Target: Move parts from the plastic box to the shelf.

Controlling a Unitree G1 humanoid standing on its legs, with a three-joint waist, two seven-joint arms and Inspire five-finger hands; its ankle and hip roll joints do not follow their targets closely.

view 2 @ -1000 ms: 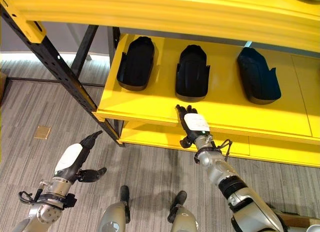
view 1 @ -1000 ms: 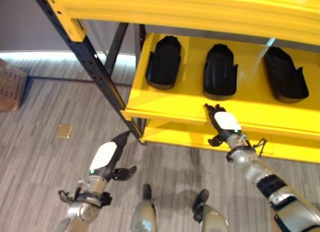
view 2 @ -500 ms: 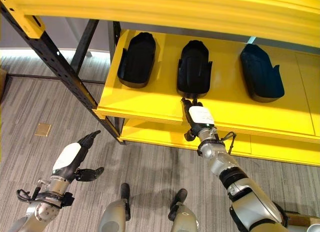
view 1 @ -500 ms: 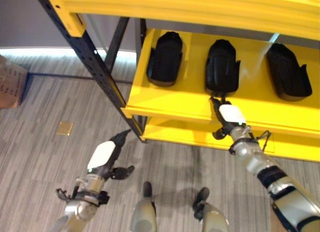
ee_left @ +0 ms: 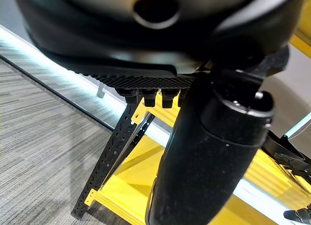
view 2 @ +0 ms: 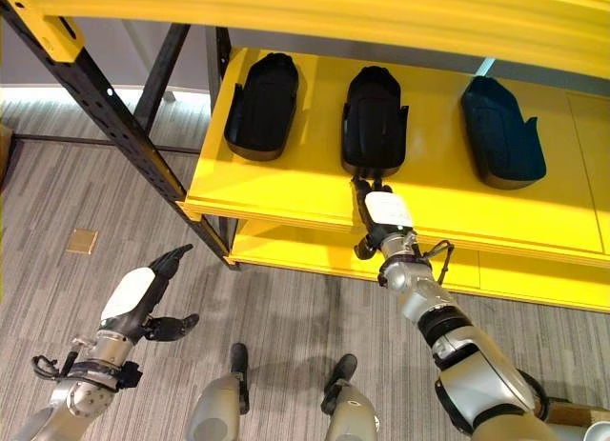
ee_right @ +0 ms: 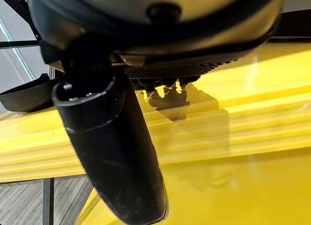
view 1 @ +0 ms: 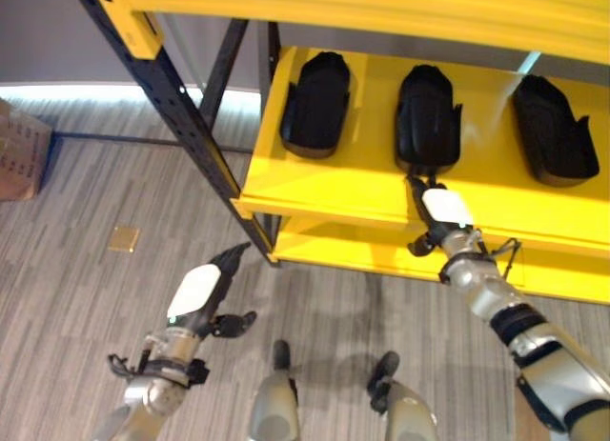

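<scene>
Fingers (view 2: 359, 185) of the right hand (view 2: 384, 215) lie straight and point up the frame, their tips at the near end of the middle black moulded plastic part (view 2: 374, 119); whether they touch it is unclear. The hand grips nothing. It sits just right of centre in the head views, its back over the front lip of the yellow metal shelf (view 2: 286, 189), and its thumb hangs below that lip. In the right wrist view the fingers stretch out flat above the yellow surface with the thumb standing apart.

Three black parts lie in a row across the upper half of the frame on the shelf board. The left black moulded part (view 2: 262, 106) lies at upper centre-left. The right black moulded part (view 2: 501, 131) lies at upper right, well apart from the hand.

The left hand (view 1: 204, 295) hovers at lower left over the grey striped carpet floor (view 1: 76, 298), its fingers loosely extended toward the shelf's black perforated upright post (view 1: 181, 117), thumb out to the side, holding nothing.

A second yellow level (view 1: 381, 8) crosses the top of the frame. A brown cardboard box (view 1: 21, 163) sits at the left edge. A small brass floor plate (view 1: 123, 238) lies in the carpet at left centre.
</scene>
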